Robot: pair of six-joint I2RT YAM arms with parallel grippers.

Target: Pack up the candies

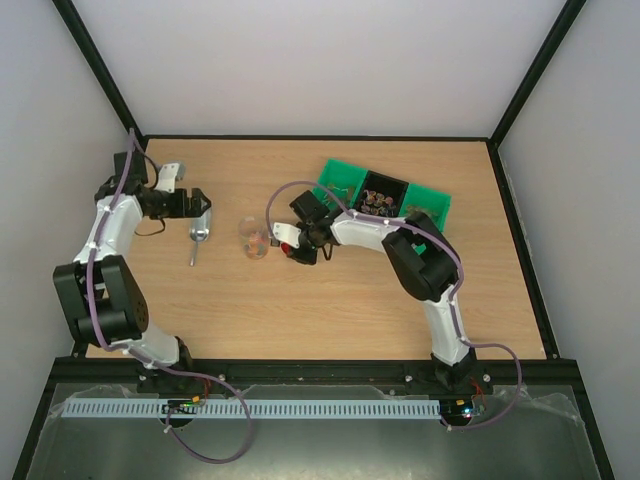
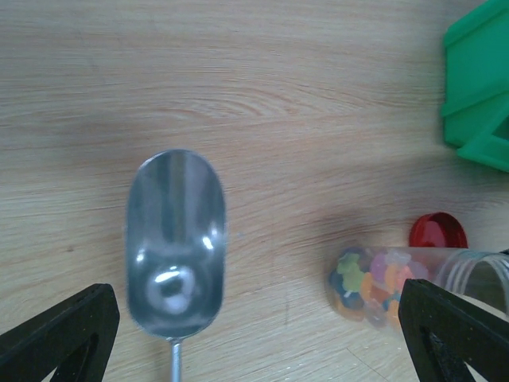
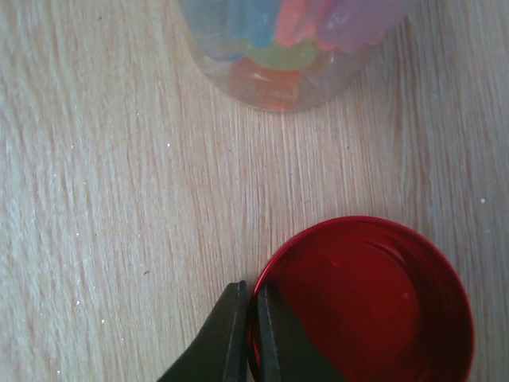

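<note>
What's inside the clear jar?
Multicoloured candies fill the closed end of the jar; nearer the mouth it looks empty. A finger of the left gripper covers its lower edge.

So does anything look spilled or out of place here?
Nothing spilled. The lid is off the jar, lying inside-up beside it, its rim pinched by the right gripper. The scoop is empty.

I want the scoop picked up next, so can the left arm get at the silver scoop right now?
Probably yes. The left gripper hangs open right over the silver scoop, its handle running between the fingers, and the jar sits off to one side, so nothing seems to block it.
</note>
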